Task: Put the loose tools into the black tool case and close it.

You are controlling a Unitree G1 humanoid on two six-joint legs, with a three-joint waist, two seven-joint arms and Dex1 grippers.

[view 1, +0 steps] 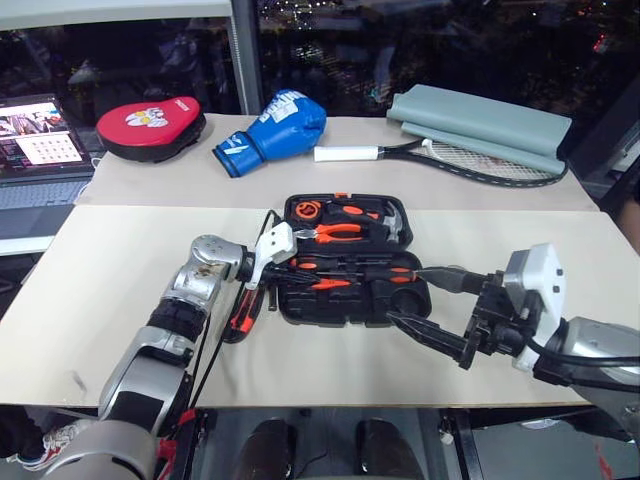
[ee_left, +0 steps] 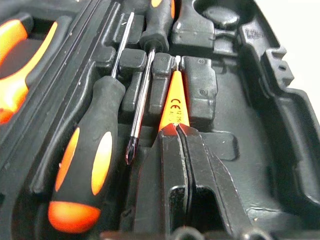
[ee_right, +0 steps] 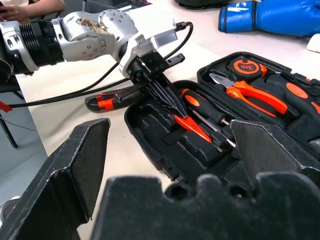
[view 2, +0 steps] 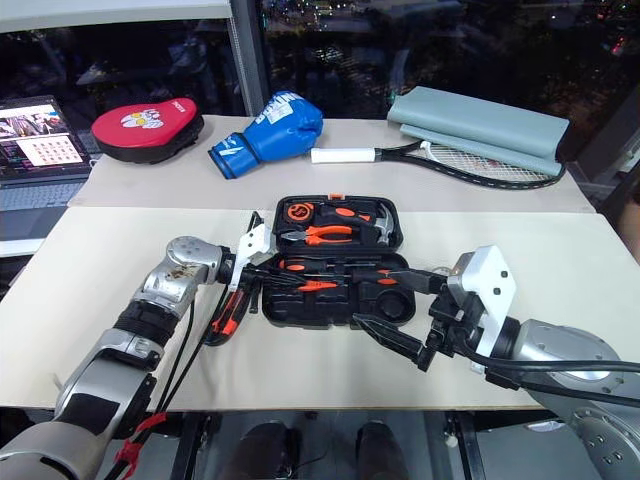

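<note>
Left gripper point(ee_left: 180, 131): fingers pressed together, pinching slim orange tester screwdriver point(ee_left: 174, 102) inside moulded black tool case point(view 1: 300, 305). Right gripper point(view 1: 425, 305): spread wide, empty.

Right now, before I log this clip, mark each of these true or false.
1. The black moulded plastic tool case is open. True.
2. The orange-black utility knife lies inside the case. False: it lies on the table beside the case, near the left arm.
3. The right gripper is open and holds nothing. True.
4. The left gripper hangs wide open above bare table. False: its fingers are pinched together on the end of the slim orange tester screwdriver inside the case.
5. Both long orange-and-black-handled screwdrivers lie in the case. True.
</note>
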